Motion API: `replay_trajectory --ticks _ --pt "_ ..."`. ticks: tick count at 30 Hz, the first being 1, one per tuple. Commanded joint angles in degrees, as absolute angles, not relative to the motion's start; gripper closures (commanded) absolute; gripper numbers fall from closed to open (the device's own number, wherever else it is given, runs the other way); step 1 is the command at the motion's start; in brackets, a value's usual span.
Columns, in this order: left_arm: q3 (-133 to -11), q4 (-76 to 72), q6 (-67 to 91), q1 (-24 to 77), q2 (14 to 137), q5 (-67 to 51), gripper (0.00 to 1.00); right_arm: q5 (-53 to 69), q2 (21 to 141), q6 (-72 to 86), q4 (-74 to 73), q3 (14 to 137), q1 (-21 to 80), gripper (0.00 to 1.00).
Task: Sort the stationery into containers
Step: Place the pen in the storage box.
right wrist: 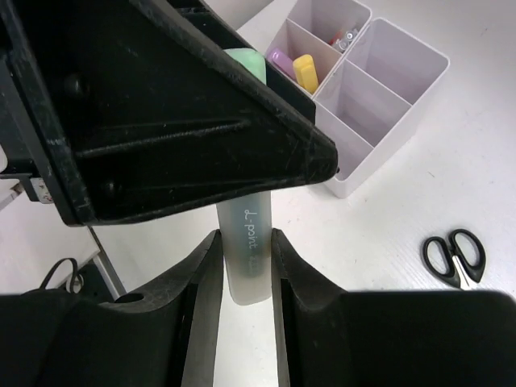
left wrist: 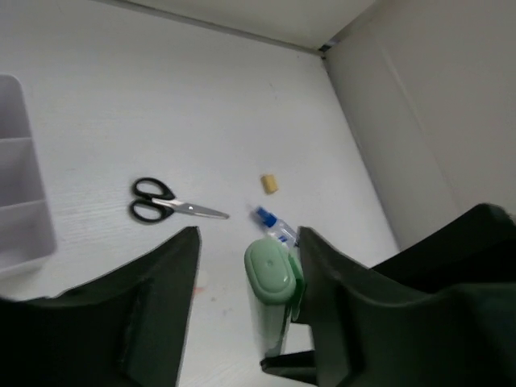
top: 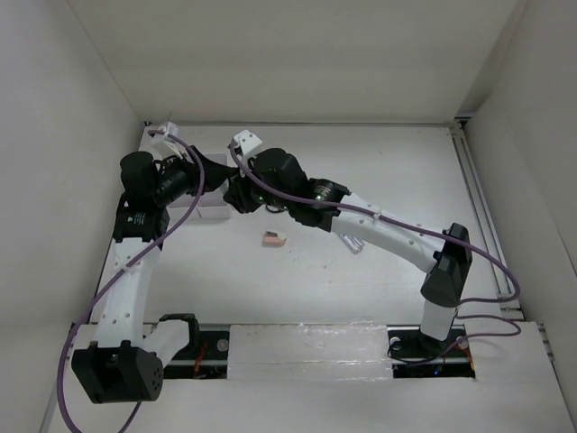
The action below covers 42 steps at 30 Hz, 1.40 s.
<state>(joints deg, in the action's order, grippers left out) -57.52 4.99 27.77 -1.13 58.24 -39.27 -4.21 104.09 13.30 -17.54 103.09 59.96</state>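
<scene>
My right gripper (right wrist: 244,251) is shut on the pale barrel of a green highlighter (right wrist: 247,216) and holds it in the air. My left gripper (left wrist: 247,236) stands around the highlighter's green cap (left wrist: 272,272): one finger touches it and the other is still apart, so it is open. The two grippers meet over the table beside the white organiser tray (right wrist: 403,103). In the tray lie a yellow highlighter (right wrist: 305,72), a purple highlighter (right wrist: 281,60) and red-tipped pens (right wrist: 345,36). On the table lie black-handled scissors (left wrist: 165,206), a blue-capped tube (left wrist: 272,223) and an eraser (top: 273,239).
White walls close in the table at the back and on both sides. The tray (top: 206,215) lies mostly under the two arms at the left rear. Purple cables run along both arms.
</scene>
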Motion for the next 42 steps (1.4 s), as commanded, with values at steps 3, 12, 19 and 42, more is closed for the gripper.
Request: replay_trajectory --ticks 3,12,19,42 --pt "-58.54 3.43 27.16 -1.23 58.44 -39.64 0.73 -6.76 104.06 14.24 -13.1 105.82 60.47 1.0" --pt "-60.29 5.01 26.54 -1.23 60.38 -34.22 1.0 -7.12 105.12 13.71 -10.55 105.65 60.47 0.0" --pt "-63.63 9.06 34.71 -1.23 61.17 2.7 1.0 -27.64 89.16 14.94 -5.45 82.49 59.77 0.0" --pt "-75.32 7.47 36.65 -1.76 88.5 40.42 1.0 -16.52 46.85 16.35 -3.69 52.39 63.54 0.02"
